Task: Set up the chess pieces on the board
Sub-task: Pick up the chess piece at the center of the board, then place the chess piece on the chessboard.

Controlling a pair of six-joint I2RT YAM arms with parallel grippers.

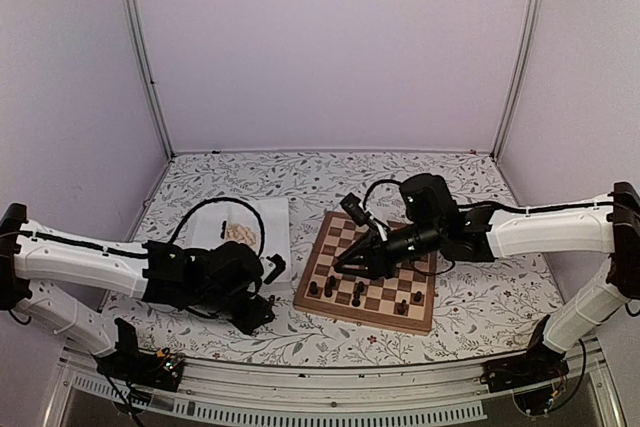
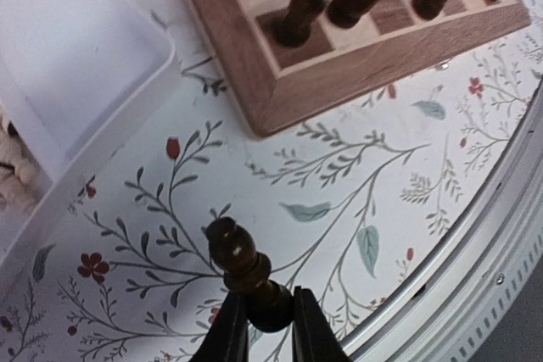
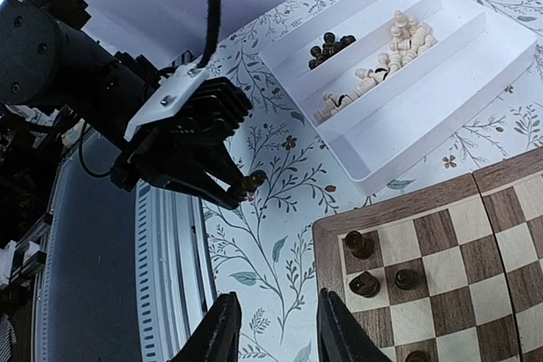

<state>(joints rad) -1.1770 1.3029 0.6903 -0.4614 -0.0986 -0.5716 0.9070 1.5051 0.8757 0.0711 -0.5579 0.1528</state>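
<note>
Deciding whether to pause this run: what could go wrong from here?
The left gripper pinches the dark piece only at one end, so it may twist or slip. Setting it down could topple the pieces standing on the board. The right gripper hovers by the board too; grippers may clash.

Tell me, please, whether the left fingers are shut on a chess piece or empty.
Shut on one: a dark chess piece is clamped at its base between the left fingers.

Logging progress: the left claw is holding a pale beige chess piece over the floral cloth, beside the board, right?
No: the left wrist view shows the chess piece in the left claw is dark brown, not pale beige. The rest holds: over the floral cloth, beside the board.
</note>
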